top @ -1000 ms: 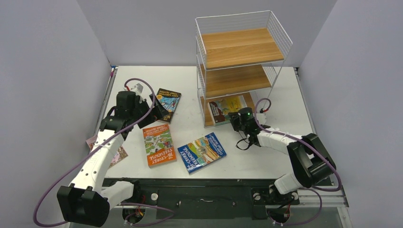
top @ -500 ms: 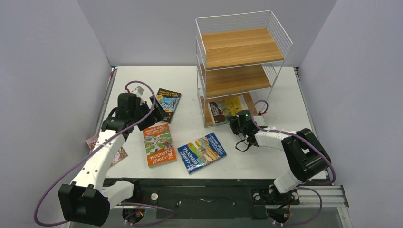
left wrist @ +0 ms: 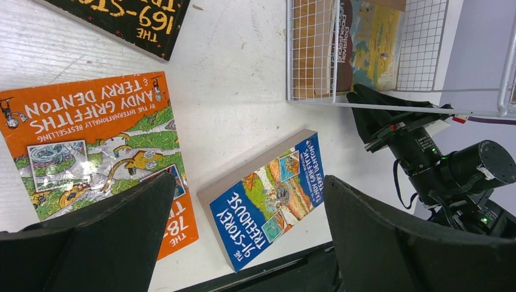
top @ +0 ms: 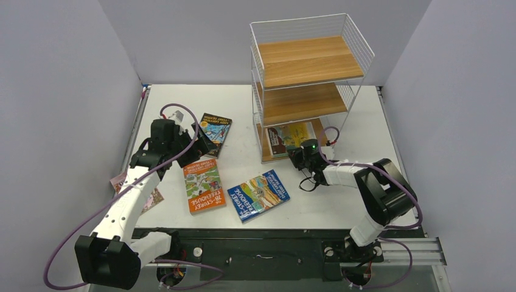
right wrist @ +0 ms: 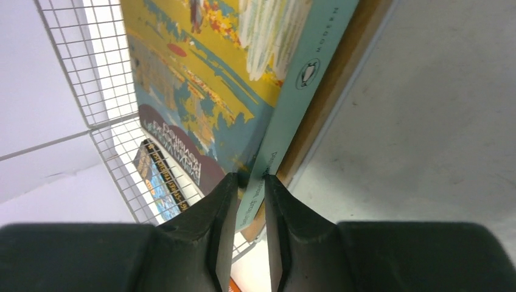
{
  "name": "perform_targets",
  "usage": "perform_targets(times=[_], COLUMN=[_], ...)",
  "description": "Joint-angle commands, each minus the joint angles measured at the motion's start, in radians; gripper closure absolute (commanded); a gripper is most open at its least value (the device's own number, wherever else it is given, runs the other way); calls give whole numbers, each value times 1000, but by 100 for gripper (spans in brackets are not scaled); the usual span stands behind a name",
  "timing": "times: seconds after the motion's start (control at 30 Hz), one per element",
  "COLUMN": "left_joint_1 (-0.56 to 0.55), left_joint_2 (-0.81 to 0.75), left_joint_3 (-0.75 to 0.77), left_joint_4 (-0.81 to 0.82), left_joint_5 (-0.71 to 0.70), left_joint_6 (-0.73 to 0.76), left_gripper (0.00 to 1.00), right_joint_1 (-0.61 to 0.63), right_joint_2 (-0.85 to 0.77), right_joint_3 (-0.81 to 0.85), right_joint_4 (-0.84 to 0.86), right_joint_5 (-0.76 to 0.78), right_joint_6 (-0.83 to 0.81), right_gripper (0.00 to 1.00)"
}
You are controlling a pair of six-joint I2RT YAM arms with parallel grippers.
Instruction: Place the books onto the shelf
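The right end effector pushes against the teal spine of the yellow-brown book, which lies flat on the bottom board of the shelf. The book's long axis runs across the shelf and its spine faces the front. The left end effector hangs released over the orange book.

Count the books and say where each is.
5. Orange book and blue book lie centre-front; dark book behind them; pink book at the left edge, partly hidden under the left arm; yellow book on the shelf's bottom board.
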Motion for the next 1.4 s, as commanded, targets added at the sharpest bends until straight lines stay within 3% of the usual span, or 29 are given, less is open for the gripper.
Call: perform_targets(times=[0.0, 0.27, 0.37, 0.5, 0.67, 0.77, 0.87, 1.03, 1.27, 1.37], left_joint_1=[9, 13, 13, 17, 20, 3, -77, -193, -279, -384], left_joint_2=[-1, -4, -1, 15, 37, 22, -14, -56, -42, -49], left_joint_3=[1, 4, 1, 14, 22, -58, -203, -223, -229, -243], left_joint_4=[60, 44, 40, 0, -57, -65, -30, -22, 38, 45], left_joint_5=[23, 14, 7, -19, -102, -123, -187, -240, -153, -236], left_joint_6=[-5, 11, 19, 39, 46, -50, -141, -132, -23, 15], left_gripper=[10, 10, 10, 10, 10, 10, 10, 9, 13, 15], right_joint_1=[1, -1, 1, 10, 2, -24, -56, -141, -158, -158], right_joint_2=[13, -35, -86, -223, -509, -662, -735, -810, -804, -851], right_joint_3=[43, -1, -18, -58, -193, -253, -256, -262, -266, -285], right_joint_4=[92, 106, 133, -5, -179, -206, -288, -402, -295, -241], right_joint_5=[-13, 9, -9, -4, 37, -78, -175, -164, -161, -152], right_joint_6=[-7, -6, -71, -213, -368, -482, -583, -665, -778, -820], right_gripper=[83, 83, 69, 59, 47, 34, 33, 35, 43, 44])
